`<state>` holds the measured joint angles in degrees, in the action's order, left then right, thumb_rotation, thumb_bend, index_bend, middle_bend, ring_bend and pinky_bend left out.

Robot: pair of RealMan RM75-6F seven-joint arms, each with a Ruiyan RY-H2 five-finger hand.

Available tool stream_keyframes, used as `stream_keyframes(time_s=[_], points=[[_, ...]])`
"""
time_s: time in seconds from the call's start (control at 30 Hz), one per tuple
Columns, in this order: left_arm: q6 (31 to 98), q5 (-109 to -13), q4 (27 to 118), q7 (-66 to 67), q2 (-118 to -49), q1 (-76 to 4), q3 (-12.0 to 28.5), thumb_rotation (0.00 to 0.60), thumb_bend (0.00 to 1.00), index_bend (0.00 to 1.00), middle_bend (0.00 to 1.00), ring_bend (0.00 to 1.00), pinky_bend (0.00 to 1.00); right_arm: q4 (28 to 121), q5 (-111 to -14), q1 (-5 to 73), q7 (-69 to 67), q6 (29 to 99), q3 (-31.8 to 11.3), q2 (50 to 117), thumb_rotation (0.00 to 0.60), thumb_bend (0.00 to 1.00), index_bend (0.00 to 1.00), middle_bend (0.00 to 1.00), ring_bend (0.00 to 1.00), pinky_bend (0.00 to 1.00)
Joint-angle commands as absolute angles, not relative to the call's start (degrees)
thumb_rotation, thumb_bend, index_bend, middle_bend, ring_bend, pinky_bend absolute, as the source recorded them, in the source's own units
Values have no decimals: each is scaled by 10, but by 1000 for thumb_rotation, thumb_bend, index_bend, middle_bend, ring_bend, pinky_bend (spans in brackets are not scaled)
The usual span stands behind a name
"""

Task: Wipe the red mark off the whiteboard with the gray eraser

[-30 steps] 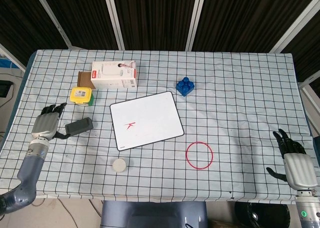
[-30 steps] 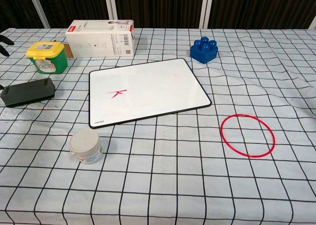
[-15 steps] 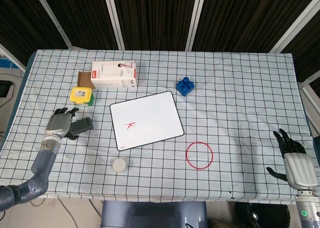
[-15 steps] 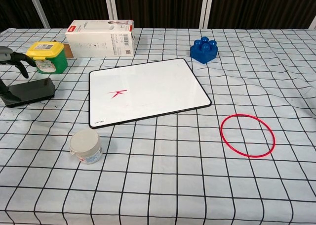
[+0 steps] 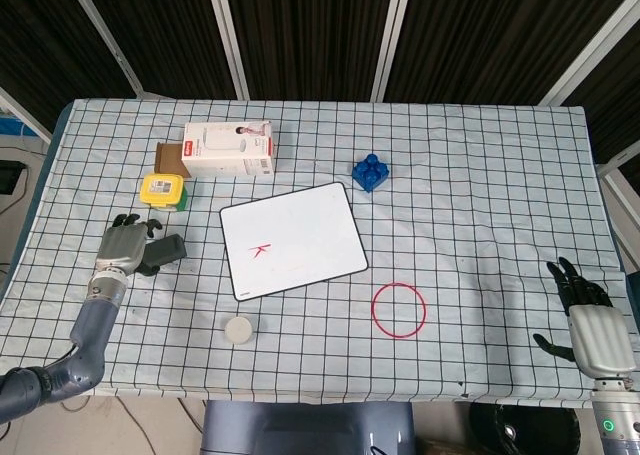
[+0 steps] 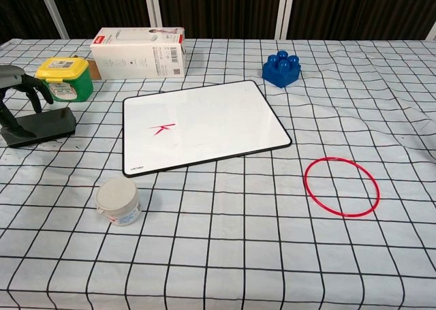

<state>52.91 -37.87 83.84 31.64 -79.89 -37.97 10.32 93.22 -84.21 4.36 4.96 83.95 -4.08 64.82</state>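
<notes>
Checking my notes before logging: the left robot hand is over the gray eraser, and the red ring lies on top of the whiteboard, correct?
Not quite. The left robot hand is over the gray eraser, but the red ring lies on the tablecloth beside the whiteboard, apart from it, as the head view shows.

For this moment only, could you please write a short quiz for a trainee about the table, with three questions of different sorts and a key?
1. True or false: the red mark is already wiped off the whiteboard.
2. Which thing is nearest the left hand? A) blue block B) gray eraser C) red ring
3. Fill in: the green tub has a ____ lid.

Key:
1. False; the mark is there.
2. B; the hand is over the eraser, but a firm grip cannot be confirmed.
3. Yellow.
</notes>
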Motion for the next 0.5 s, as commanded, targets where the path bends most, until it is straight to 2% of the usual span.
stream_keyframes(time_s=[0.03,0.5], points=[[532,-383,839,317,-799,-380,99,600,174,289,353,89,77,933,-841,44,50,838,-41,648,600,39,0,42,179,213],[529,-383,813,317,-813,-390,84,600,203,323,382,100,77,936,-837,43,50,837,-41,646,600,39,0,42,180,213]])
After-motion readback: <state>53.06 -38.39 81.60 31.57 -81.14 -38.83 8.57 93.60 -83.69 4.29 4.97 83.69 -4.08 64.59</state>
